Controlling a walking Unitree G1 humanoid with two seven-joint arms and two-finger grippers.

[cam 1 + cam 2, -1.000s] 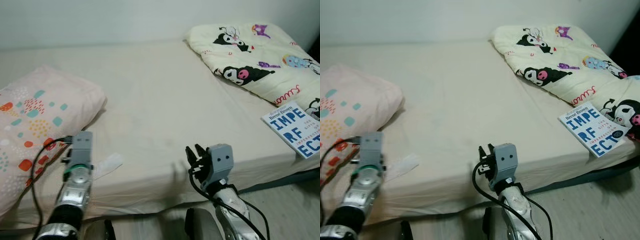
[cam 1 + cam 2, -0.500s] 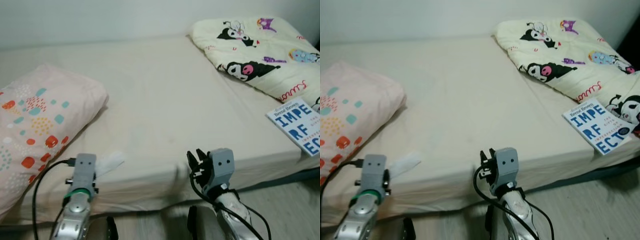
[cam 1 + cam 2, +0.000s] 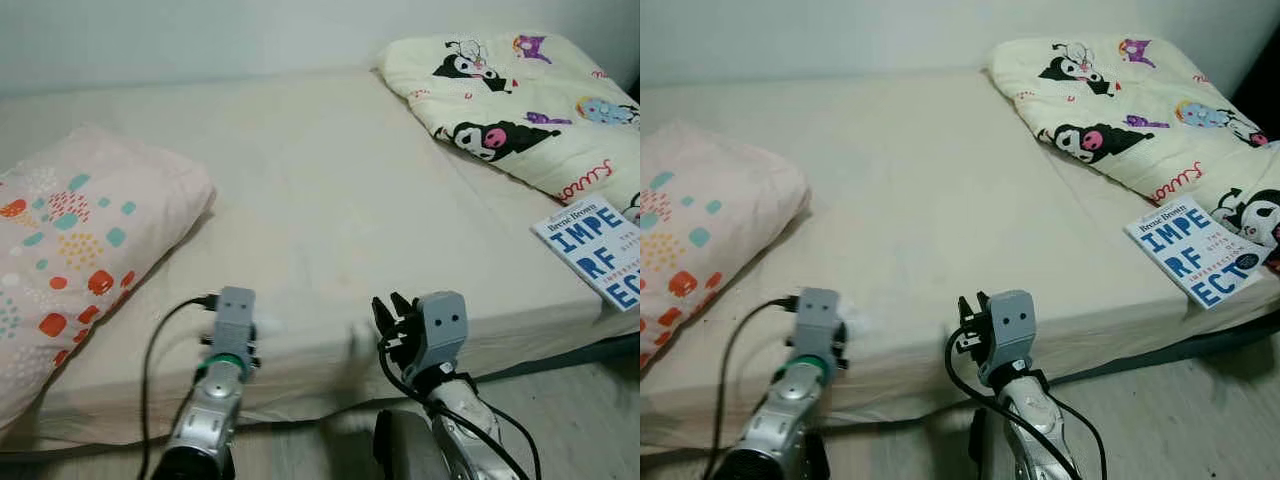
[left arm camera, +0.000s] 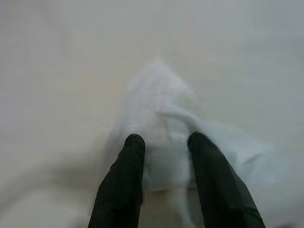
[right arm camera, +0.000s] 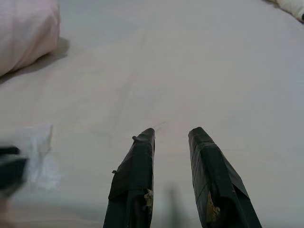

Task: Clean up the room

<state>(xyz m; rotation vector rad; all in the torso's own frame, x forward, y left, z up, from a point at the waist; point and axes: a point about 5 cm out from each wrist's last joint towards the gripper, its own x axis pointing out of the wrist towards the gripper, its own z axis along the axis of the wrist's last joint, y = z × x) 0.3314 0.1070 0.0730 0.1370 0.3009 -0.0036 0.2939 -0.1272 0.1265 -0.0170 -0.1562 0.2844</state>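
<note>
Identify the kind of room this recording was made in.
Most likely a bedroom: a bed with a beige sheet, a patterned pillow, a cartoon-print comforter and a book. The left gripper is at a white tissue on it.

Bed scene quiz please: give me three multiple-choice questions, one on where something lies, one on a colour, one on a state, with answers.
1. Where does the book lie?
A. at the bed's right edge
B. on the pillow
C. on the floor

2. What colour are the book's big letters?
A. red
B. blue
C. green

3. How does the left pincer stand?
A. shut on the pillow
B. open, fingers either side of the tissue
C. shut in the air

Answers: 1 A, it rests beside the cartoon blanket. 2 B, blue letters on white. 3 B, a gap shows between the fingers, with the white tissue between them.
</note>
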